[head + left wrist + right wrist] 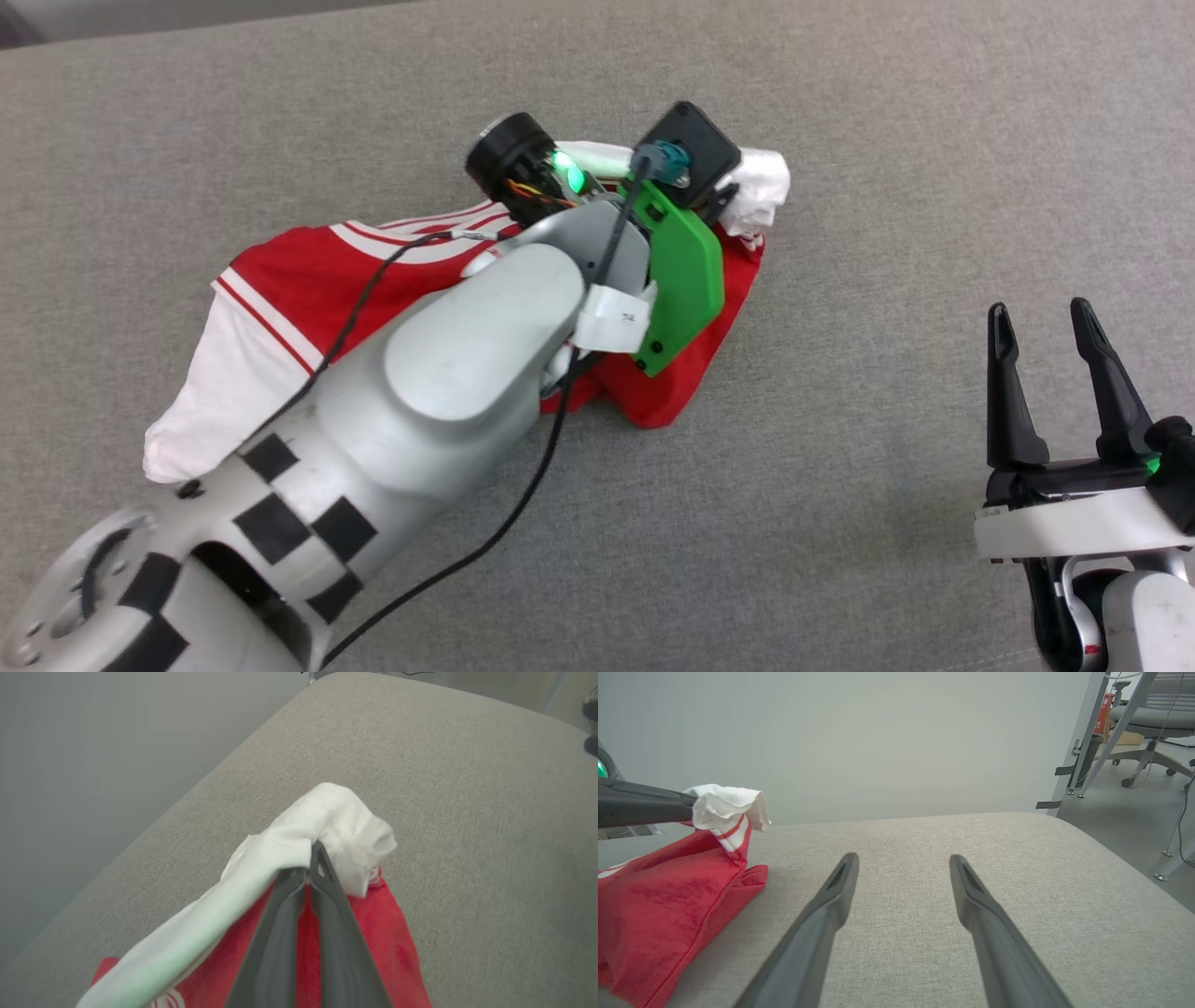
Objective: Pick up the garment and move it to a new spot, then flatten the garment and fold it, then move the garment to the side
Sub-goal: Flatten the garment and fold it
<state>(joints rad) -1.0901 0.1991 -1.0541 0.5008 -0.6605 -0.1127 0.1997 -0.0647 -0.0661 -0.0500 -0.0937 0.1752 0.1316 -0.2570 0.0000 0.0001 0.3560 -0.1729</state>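
Left pincer [310,868] grips white sleeve [336,821] of garment [308,271] lying near-left to far-right; right pincer [1040,313] apart.

Left arm [448,373] reaches forward from the lower left. Left gripper [312,858]: fingers pressed together, clamped on a white fold of the garment [327,816]. Right gripper [1046,322]: low at the right, fingers upright and spread apart, gripping nothing, well apart from the left.
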